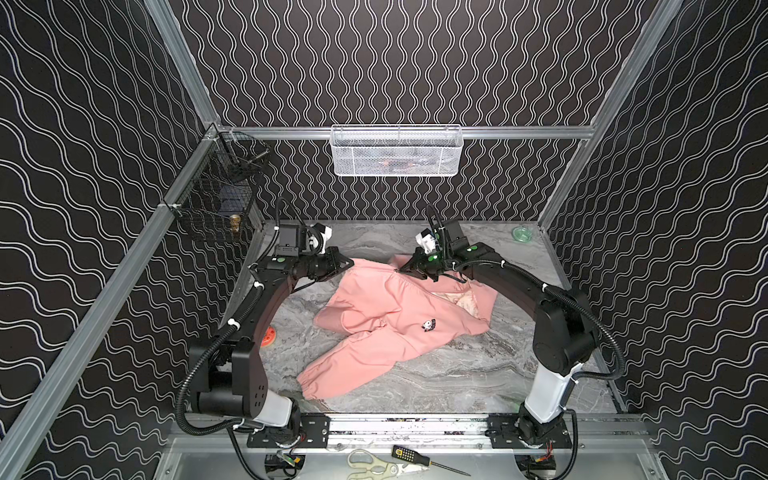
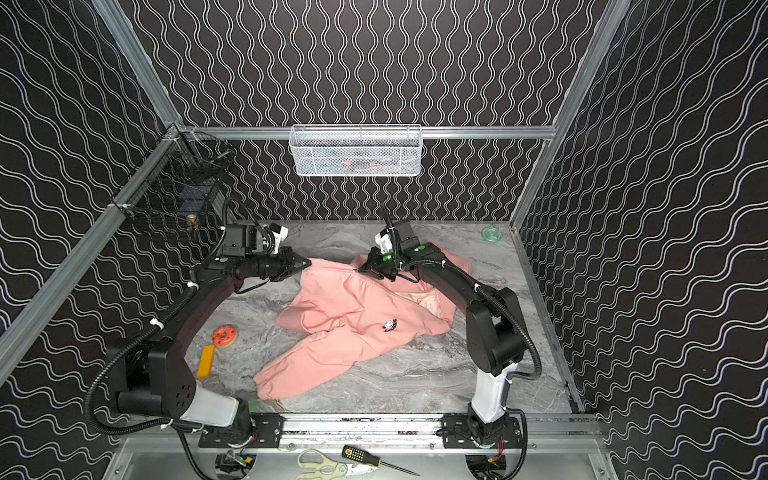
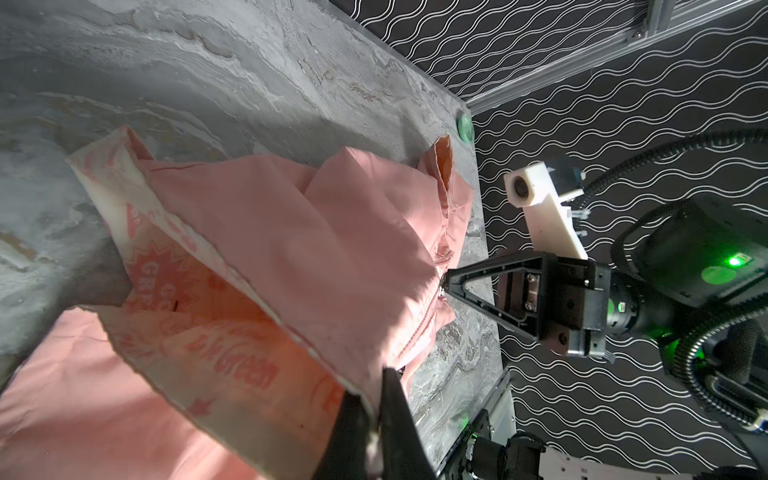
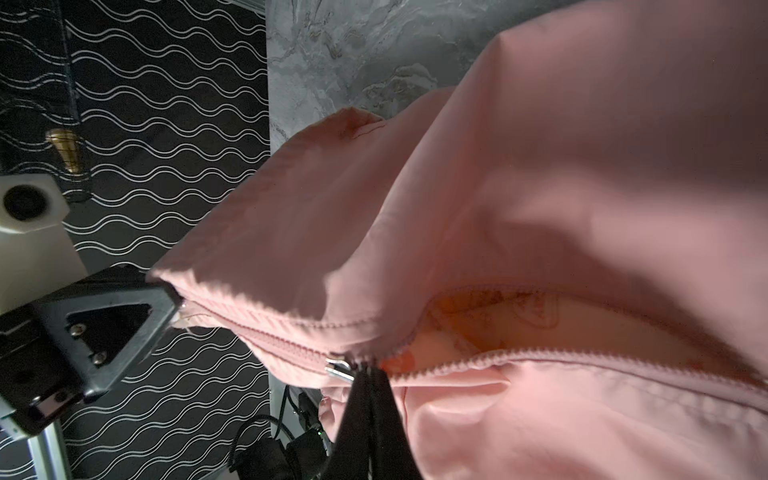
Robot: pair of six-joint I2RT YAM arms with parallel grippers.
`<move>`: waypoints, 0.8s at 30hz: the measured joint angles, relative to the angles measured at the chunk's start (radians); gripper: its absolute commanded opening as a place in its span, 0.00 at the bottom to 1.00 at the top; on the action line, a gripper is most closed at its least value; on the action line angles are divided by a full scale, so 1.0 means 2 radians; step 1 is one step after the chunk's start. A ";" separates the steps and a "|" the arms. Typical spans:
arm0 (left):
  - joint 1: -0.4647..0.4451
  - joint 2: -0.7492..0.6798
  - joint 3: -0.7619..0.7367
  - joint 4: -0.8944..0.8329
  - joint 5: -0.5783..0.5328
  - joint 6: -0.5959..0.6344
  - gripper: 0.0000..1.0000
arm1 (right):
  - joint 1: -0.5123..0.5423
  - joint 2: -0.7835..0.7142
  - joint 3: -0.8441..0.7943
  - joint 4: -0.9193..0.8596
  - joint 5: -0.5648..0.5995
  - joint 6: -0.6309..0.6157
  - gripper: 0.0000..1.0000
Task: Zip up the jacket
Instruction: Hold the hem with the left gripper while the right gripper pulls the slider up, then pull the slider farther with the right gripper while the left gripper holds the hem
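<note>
on the grey marbled table [image 1: 478, 374] the pink jacket [image 1: 386, 316] is laid crumpled, its far edge raised between the arms, where the hem corner is pinched in the closed left gripper [image 1: 351, 262] and the silver zipper slider [image 4: 338, 370] is clamped by the closed right gripper [image 1: 400, 271].

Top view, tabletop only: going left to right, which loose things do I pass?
In a top view: orange block → red disc → jacket → green disc. The arms overlap the jacket, so they are left out.
</note>
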 measured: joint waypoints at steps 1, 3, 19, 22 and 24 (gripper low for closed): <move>0.000 -0.001 0.000 0.000 -0.002 0.000 0.00 | 0.000 0.000 0.000 -0.002 0.001 -0.001 0.00; 0.000 -0.002 -0.001 0.000 -0.006 0.000 0.00 | -0.001 0.000 0.000 -0.008 0.009 -0.003 0.00; 0.004 -0.011 -0.008 -0.022 -0.063 0.001 0.00 | -0.016 -0.011 -0.005 -0.031 0.031 -0.014 0.00; 0.006 -0.011 -0.007 -0.034 -0.078 0.003 0.00 | -0.017 -0.012 -0.005 -0.031 0.032 -0.014 0.00; 0.009 -0.011 -0.004 -0.041 -0.089 0.008 0.00 | -0.019 -0.013 -0.005 -0.031 0.032 -0.014 0.00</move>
